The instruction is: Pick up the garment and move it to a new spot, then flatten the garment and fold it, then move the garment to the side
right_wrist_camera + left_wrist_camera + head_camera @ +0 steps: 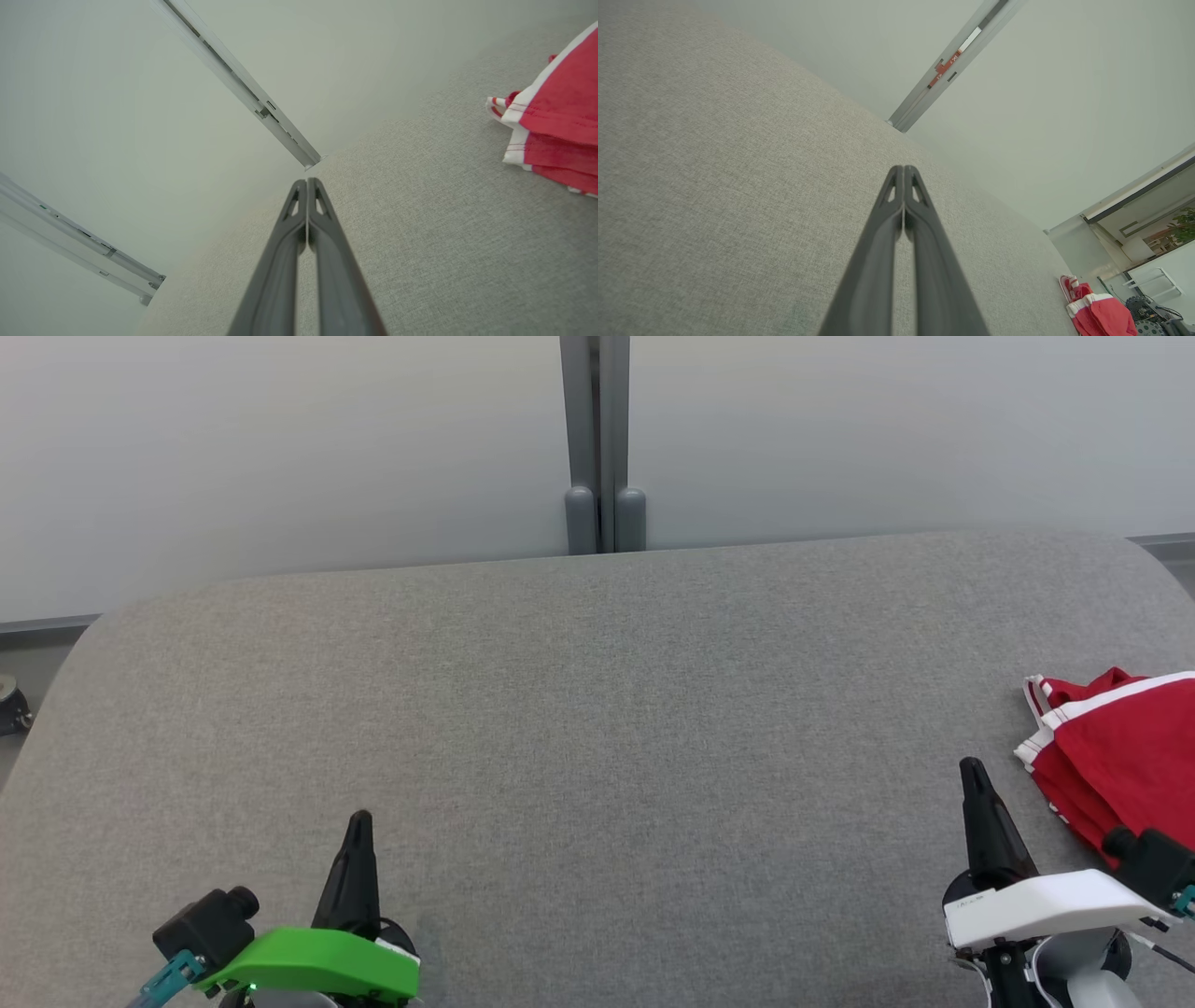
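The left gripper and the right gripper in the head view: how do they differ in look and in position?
The left gripper wears a green cover; the right gripper wears a white cover. The left gripper is far from the red garment; the right gripper is close beside it. Both have dark fingers, shut and holding nothing.

My left gripper (359, 821) has long, dark, tapered fingers (353, 887), a green shell (317, 963), a black camera (207, 924) and a teal cable (168, 978). My right gripper (974, 770) wears a white shell (1046, 896).
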Controlling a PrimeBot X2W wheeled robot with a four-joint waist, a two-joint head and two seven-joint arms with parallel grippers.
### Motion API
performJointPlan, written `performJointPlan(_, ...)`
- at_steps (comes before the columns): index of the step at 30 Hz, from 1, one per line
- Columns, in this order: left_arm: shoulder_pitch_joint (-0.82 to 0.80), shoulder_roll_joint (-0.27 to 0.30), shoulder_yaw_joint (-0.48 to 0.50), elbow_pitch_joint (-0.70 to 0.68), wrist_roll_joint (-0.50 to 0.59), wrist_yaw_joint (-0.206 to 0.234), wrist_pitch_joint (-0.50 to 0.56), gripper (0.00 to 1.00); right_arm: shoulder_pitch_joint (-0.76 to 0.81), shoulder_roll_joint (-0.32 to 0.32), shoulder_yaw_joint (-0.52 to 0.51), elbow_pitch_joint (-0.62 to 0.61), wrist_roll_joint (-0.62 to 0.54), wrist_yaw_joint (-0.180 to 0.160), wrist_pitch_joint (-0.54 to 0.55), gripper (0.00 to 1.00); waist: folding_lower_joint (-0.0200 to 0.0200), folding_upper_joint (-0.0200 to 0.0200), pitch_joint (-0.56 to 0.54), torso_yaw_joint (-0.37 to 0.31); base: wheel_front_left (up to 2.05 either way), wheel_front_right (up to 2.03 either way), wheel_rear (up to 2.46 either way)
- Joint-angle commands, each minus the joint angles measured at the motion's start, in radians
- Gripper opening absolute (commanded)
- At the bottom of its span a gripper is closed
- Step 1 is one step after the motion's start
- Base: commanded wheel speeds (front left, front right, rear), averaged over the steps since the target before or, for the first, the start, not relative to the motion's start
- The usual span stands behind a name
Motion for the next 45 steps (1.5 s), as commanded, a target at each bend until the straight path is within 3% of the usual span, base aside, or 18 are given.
performJointPlan(1, -0.034, 0.006, 0.014, -0.007, -0.037, -0.008, 0.006, 0.0, -0.029, -0.007, -0.005, -0.006, 0.037, 0.0, 0.008, 0.0, 0.0, 0.0, 0.001, 0.0, 0.0, 0.0, 0.0)
performJointPlan(19, -0.058, 0.013, 0.078, 0.011, -0.262, -0.041, 0.063, 0.0, -0.057, -0.009, -0.022, 0.026, 0.278, -0.001, 0.069, 0.0, 0.0, 0.0, 0.01, 0.0, 0.0, 0.0, 0.0)
performJointPlan(45, -0.085, 0.014, 0.155, 0.037, -0.503, -0.077, 0.133, 0.0, -0.087, -0.008, -0.046, 0.061, 0.54, -0.001, 0.14, 0.0, 0.0, 0.0, 0.023, 0.0, 0.0, 0.0, 0.0)
